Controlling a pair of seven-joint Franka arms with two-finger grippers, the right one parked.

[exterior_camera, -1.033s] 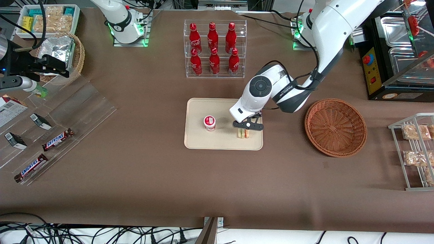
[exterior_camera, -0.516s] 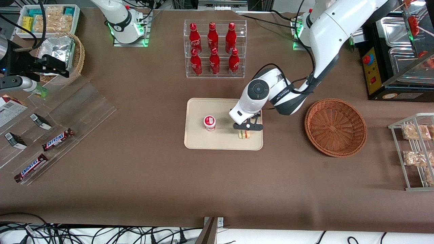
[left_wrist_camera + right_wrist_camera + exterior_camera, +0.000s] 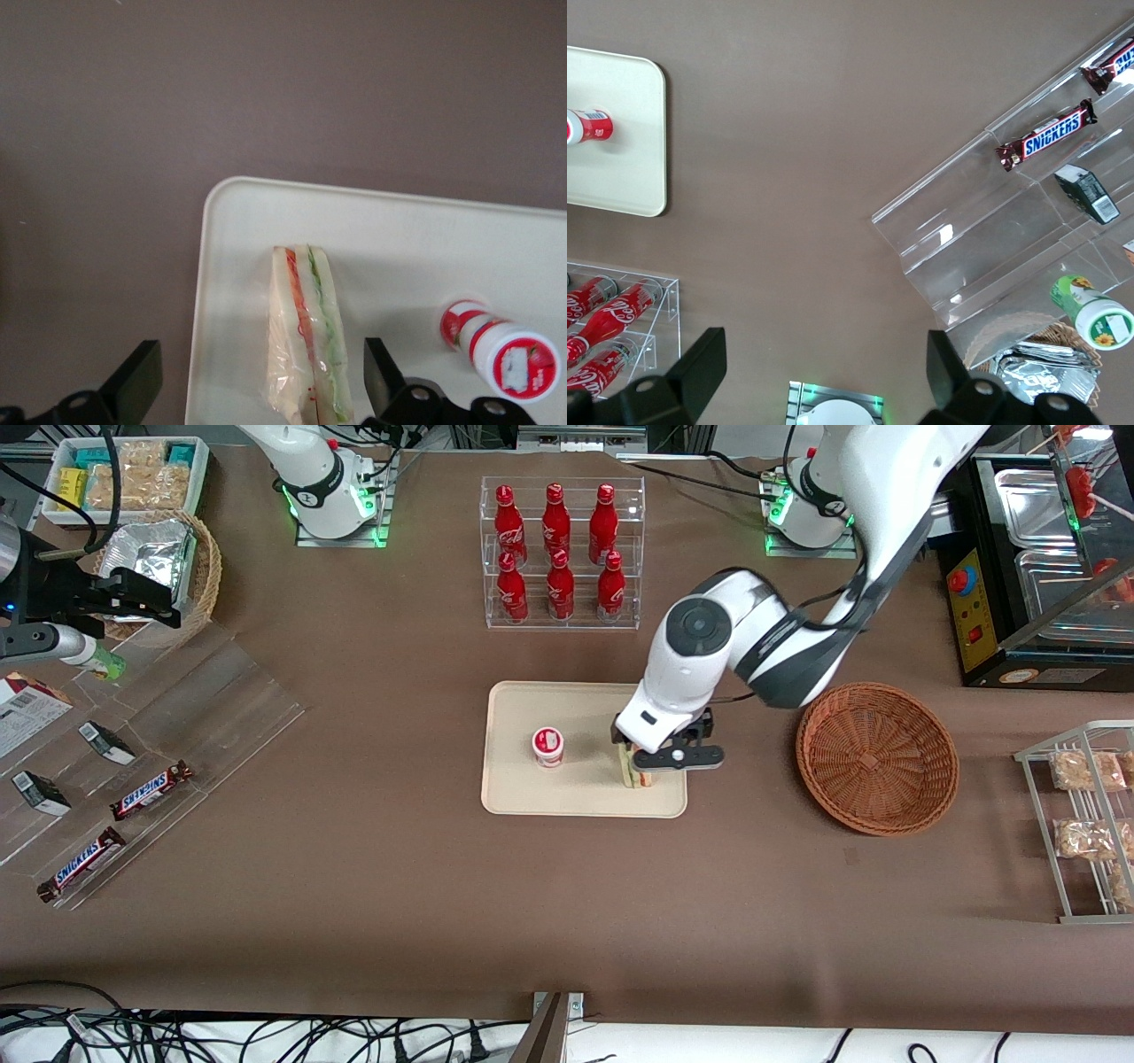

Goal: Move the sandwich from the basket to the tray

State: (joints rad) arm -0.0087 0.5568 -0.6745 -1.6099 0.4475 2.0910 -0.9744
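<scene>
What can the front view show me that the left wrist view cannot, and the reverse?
Only the front view shows the empty basket, the bottle rack, the Snickers bars and where the claw hangs: above the tray's edge nearest the basket. Only the left wrist view shows the claw open, its fingers apart and clear of the sandwich, and the red and green filling layers. Both show the sandwich lying on the tray, with the small red-and-white cup beside it.
</scene>
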